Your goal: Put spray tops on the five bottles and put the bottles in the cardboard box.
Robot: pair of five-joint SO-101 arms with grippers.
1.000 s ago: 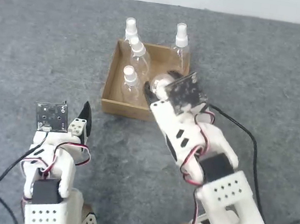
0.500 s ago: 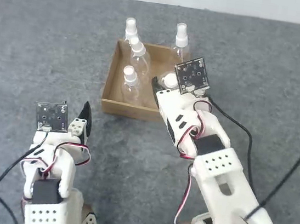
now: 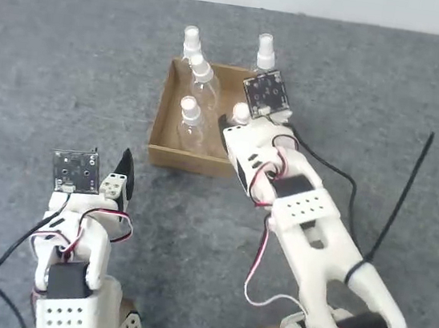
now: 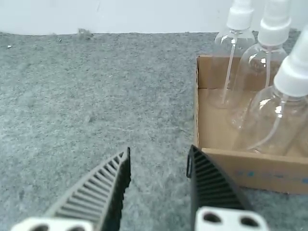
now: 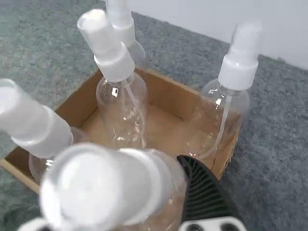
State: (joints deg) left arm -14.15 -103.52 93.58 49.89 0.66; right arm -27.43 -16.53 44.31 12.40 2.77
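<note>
The cardboard box (image 3: 184,159) sits at the table's far middle. Several clear bottles with white spray tops stand in it: two at the left (image 3: 200,81) (image 3: 189,119), one in the back left corner (image 3: 191,45) and one in the back right corner (image 3: 265,57). My right gripper (image 3: 236,130) is shut on a fifth capped bottle (image 3: 241,113), held over the box's front right part. In the right wrist view this bottle's cap (image 5: 101,187) is close up beside a black finger (image 5: 202,192). My left gripper (image 4: 159,168) is open above bare carpet, short of the box (image 4: 250,166).
Grey carpet covers the table, and a white wall runs along its far edge. Free carpet lies to the left and right of the box. The right arm's cable (image 3: 394,219) trails over the carpet at the right.
The right arm has stretched farther over the box, carrying the bottle toward the back, and its wrist has tipped up. The left arm has stayed still.
</note>
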